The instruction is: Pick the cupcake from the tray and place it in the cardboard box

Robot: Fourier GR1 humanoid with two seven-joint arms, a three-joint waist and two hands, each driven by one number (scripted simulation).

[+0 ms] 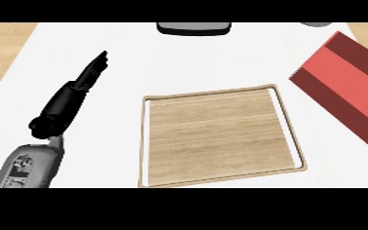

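Left of the tray [215,97], the left hand [72,95] rests, fingers straight.

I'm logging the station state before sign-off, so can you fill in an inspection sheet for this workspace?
Surface: white counter, wood-toned strips at its far left and right edges.
Job's things: wooden tray lies flat at centre with no cupcake seen on it; red box at the right edge, partly cut off.
Clutter: dark grey object at the far edge; small grey item at top right.
Robot hands: left robot hand open, fingers straight, left of the tray; right robot hand not in view.
Cables: nothing seen.
Surroundings: nothing seen.
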